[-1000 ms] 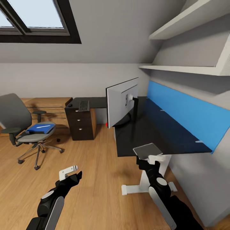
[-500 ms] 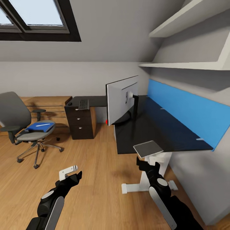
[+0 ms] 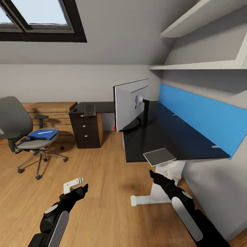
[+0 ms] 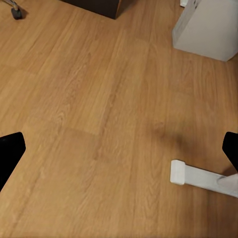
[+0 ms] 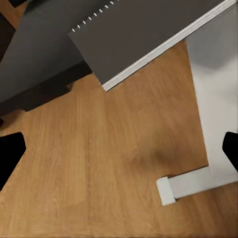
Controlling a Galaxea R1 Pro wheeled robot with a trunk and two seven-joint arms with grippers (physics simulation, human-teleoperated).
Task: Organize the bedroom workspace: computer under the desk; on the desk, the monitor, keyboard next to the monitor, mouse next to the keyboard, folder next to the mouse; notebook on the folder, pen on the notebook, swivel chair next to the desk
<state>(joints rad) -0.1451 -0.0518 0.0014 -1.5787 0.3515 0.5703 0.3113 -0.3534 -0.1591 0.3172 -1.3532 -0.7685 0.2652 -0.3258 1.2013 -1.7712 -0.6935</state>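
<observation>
Nearest, at 7 o'clock in the head view, left gripper (image 3: 76,183) hangs over bare plank floor, jaws spread, nothing between them. At 5 o'clock, right gripper (image 3: 155,176) sits just below the desk's near edge, jaws apart and empty in its wrist view. Directly above it, the notebook (image 3: 159,156) lies on the desk (image 3: 171,140) at the near corner, overhanging the edge (top cover visible in the right wrist view). Further in, toward 12 o'clock, the monitor (image 3: 131,104) stands on the desk, back toward the robot. At 9 o'clock, the swivel chair (image 3: 25,132) stands well apart from the desk, carrying the folder (image 3: 42,134) with the pen (image 3: 45,131) on top. Farthest, at 11 o'clock, the keyboard (image 3: 90,110) rests on the desk's other wing above the drawer unit (image 3: 85,132). Judgement: notebook comes next; approach low and flat.
</observation>
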